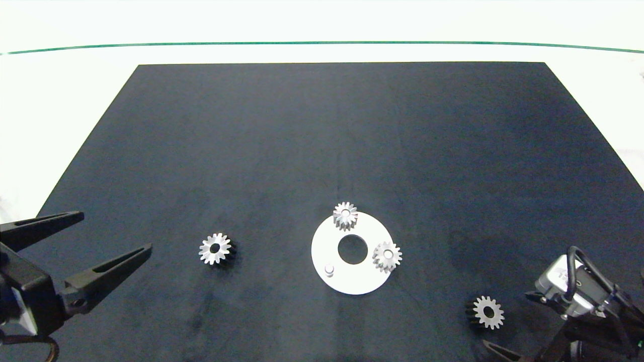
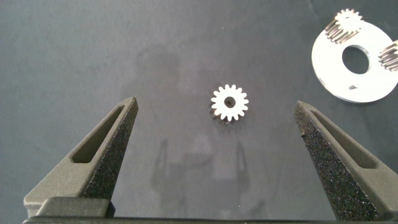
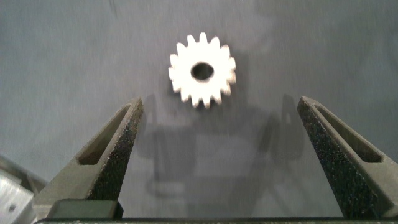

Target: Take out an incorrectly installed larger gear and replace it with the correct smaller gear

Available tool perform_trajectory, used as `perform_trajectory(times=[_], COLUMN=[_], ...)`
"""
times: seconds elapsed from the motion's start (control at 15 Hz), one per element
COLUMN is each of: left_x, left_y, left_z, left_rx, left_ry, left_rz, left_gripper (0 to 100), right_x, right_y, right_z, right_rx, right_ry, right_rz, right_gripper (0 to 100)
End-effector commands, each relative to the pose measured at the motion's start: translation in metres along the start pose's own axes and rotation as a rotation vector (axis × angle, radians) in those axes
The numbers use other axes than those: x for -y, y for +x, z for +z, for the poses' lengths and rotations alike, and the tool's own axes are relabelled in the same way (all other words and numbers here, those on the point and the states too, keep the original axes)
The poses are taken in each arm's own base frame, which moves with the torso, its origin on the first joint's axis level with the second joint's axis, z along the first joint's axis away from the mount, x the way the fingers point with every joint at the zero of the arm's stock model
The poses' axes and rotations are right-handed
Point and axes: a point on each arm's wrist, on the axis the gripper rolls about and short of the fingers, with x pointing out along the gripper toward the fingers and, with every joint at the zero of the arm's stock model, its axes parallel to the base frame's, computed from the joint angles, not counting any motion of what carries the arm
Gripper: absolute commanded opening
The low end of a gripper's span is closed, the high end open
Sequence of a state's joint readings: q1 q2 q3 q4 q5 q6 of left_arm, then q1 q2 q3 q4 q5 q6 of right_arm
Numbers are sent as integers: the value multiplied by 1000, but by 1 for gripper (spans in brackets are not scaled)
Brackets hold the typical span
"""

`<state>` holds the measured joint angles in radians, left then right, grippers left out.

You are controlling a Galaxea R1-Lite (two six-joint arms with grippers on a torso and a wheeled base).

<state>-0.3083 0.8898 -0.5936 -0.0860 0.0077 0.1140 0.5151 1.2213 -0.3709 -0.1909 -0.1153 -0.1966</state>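
The larger gear [image 1: 215,249] [image 2: 229,102], silver with a narrow centre hole, lies flat on the black mat, left of the white round plate [image 1: 352,282]. My left gripper [image 1: 116,231] [image 2: 216,102] hangs open to the gear's left, pointing at it without touching. The smaller gear [image 1: 488,312] [image 3: 202,70], with a wider hole, lies flat on the mat at the front right. My right gripper [image 3: 221,102] is open just short of it, with nothing between its fingers. On the plate, two silver gears [image 1: 345,215] [image 1: 387,256] sit on pegs, and a third peg [image 1: 329,270] stands bare.
The black mat [image 1: 322,141] covers most of the white table, and its far half holds nothing. The plate has a large centre hole [image 1: 352,249]. The right arm [image 1: 578,296] comes in at the front right corner.
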Motion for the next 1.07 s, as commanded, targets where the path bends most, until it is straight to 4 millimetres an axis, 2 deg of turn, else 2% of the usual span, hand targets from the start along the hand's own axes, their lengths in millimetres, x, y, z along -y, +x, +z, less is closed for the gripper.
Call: perform_trajectory(times=[0.07, 0.6, 1.07], left_x=[0, 0, 1], left_y=[-1, -1, 1], left_z=[-1, -4, -7], left_rx=[1, -8, -22], left_ry=[1, -1, -1], left_rz=[2, 1, 1], left_gripper=[100, 100, 100], right_x=[-3, -5, -11], right_y=[20, 38, 35], right_z=[2, 9, 10], right_rx=[-23, 0, 13], right_ry=[-11, -7, -30], right_rz=[0, -23, -30], right_gripper=[100, 100, 85])
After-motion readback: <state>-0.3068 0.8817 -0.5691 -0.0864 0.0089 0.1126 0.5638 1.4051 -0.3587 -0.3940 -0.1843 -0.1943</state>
